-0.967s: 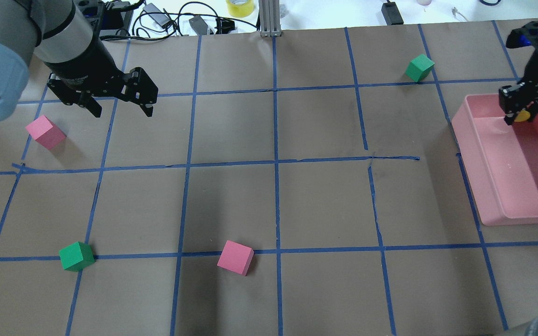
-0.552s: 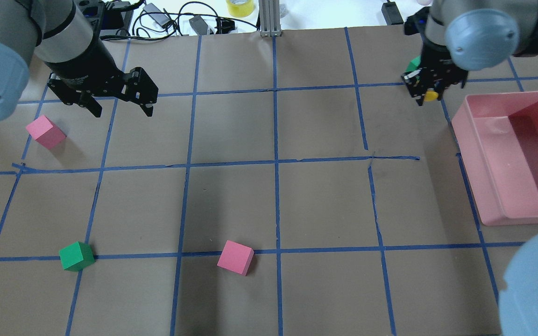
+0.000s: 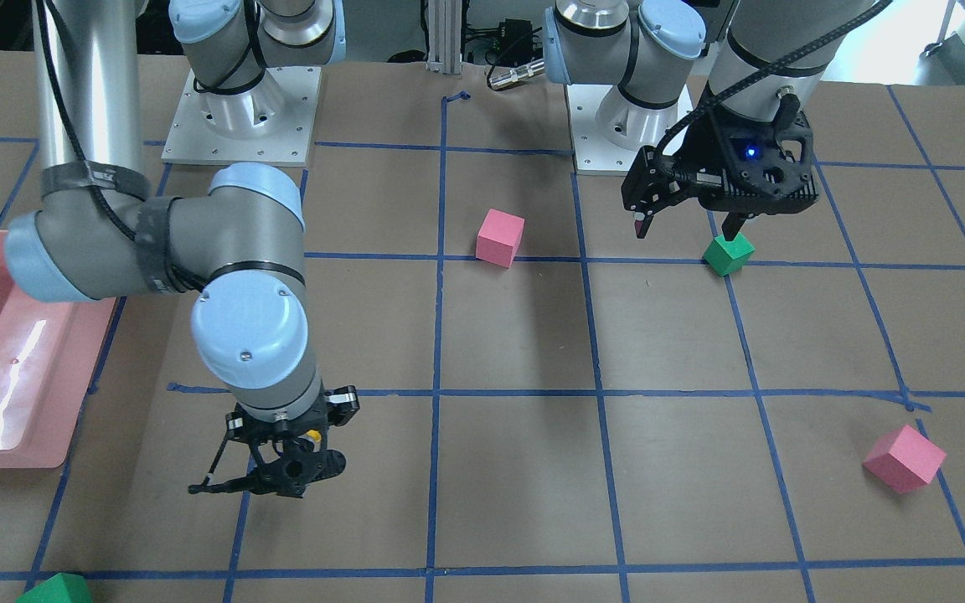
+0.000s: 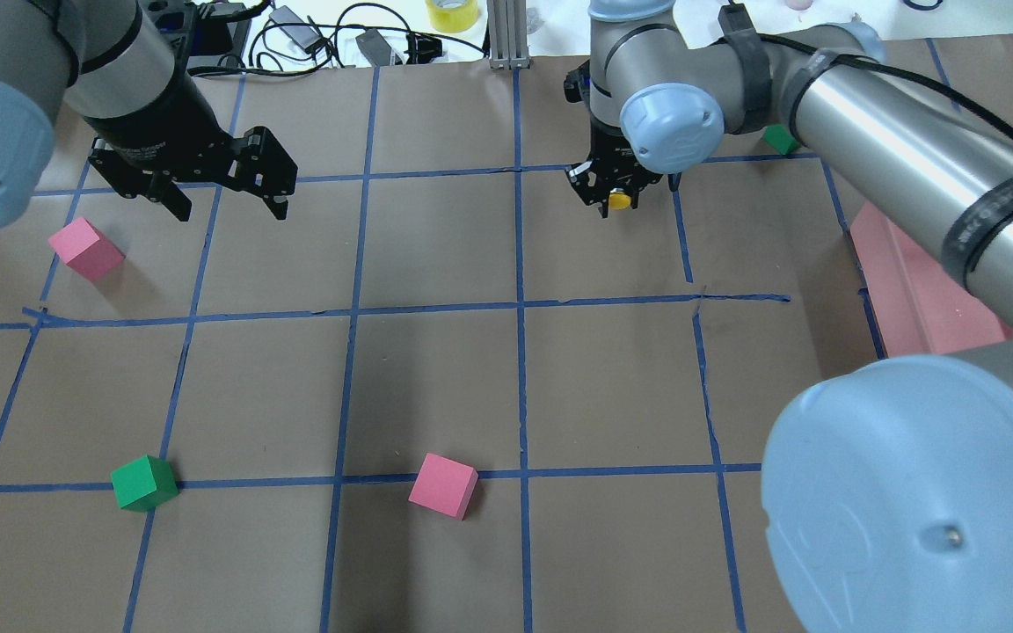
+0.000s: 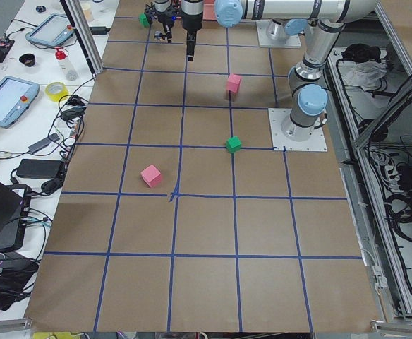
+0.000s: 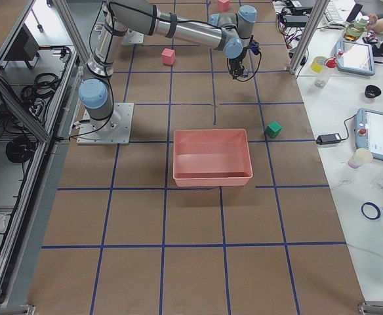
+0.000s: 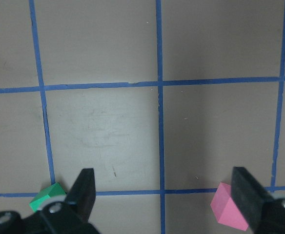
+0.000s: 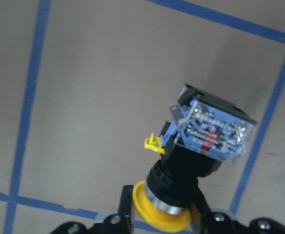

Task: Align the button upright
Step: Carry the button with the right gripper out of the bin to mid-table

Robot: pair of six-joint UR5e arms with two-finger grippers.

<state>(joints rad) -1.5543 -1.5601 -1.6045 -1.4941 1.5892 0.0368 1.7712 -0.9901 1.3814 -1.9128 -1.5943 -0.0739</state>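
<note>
The button has a yellow cap (image 8: pixel 159 214), a black body and a clear blue-grey contact block (image 8: pixel 212 130). My right gripper (image 4: pixel 616 195) is shut on it at the cap end, with the contact block pointing sideways. It is held over the far middle of the brown paper. Its yellow cap shows in the overhead view (image 4: pixel 619 201) and a small part in the front view (image 3: pixel 312 435), under the right gripper (image 3: pixel 286 467). My left gripper (image 4: pixel 229 207) is open and empty, hovering at the far left; its fingers (image 7: pixel 84 190) stand wide apart.
A pink bin (image 4: pixel 911 290) sits at the right, mostly hidden by my right arm. Pink cubes (image 4: pixel 86 249) (image 4: pixel 443 484) and green cubes (image 4: pixel 144 483) (image 4: pixel 779 139) lie scattered on the taped grid. Cables and tape rolls lie beyond the far edge.
My right arm has carried the button from over the pink bin leftward to the far middle of the table. The left arm has not moved.
</note>
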